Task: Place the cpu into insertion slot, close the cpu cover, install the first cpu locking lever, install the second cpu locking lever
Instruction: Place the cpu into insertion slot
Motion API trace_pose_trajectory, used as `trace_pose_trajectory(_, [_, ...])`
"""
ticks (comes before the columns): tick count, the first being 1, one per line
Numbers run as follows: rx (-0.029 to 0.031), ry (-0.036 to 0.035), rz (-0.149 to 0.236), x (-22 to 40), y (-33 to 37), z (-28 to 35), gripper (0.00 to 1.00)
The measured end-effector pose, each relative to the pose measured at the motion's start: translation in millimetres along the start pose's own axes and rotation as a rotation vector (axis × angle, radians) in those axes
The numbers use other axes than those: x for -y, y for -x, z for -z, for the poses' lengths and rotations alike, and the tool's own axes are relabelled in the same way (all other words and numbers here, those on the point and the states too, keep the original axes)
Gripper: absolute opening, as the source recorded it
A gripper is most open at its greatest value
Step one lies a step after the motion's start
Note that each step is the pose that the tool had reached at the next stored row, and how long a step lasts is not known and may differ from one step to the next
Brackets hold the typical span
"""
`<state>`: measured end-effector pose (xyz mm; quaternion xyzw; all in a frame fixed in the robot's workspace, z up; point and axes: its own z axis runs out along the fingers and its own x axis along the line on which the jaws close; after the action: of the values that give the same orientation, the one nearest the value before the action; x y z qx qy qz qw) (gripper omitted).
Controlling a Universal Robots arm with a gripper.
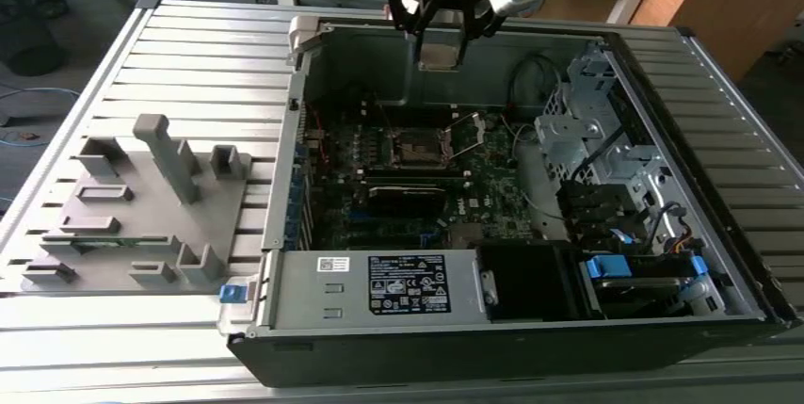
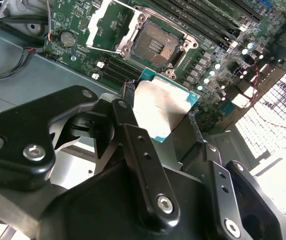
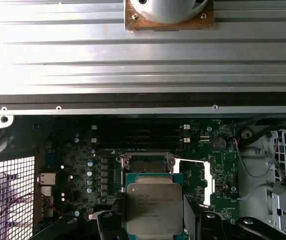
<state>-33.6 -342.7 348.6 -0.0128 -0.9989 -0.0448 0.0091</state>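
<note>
My gripper [image 1: 440, 44] is shut on the cpu [image 1: 440, 52], a flat square chip with a dull silver top and a green edge. It hangs above the far part of the open computer case. The insertion slot [image 1: 417, 147] lies below on the motherboard, a square socket with a dark centre and a metal rim. In both wrist views the cpu [image 2: 163, 107] [image 3: 154, 205] sits between the black fingers [image 2: 128, 105] [image 3: 114, 217], well above the insertion slot [image 2: 155, 45] [image 3: 145, 164]. The cpu cover [image 2: 110, 25] [image 3: 201, 182] stands swung open beside the socket.
The case [image 1: 282, 263] lies open on a slatted metal table [image 1: 188, 56]. A grey fixture with upright blocks [image 1: 138, 197] sits at the exterior view's left. A power supply [image 1: 377, 286] fills the near end, and a drive cage [image 1: 590, 136] and cables line the exterior view's right. Black memory slots [image 3: 138, 132] run beside the socket.
</note>
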Motion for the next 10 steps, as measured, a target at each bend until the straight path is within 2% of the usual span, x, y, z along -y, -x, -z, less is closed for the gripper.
trace_pose_trajectory(10, [-0.0001,-0.0002,0.0,0.4,-0.1,-3.8,0.54])
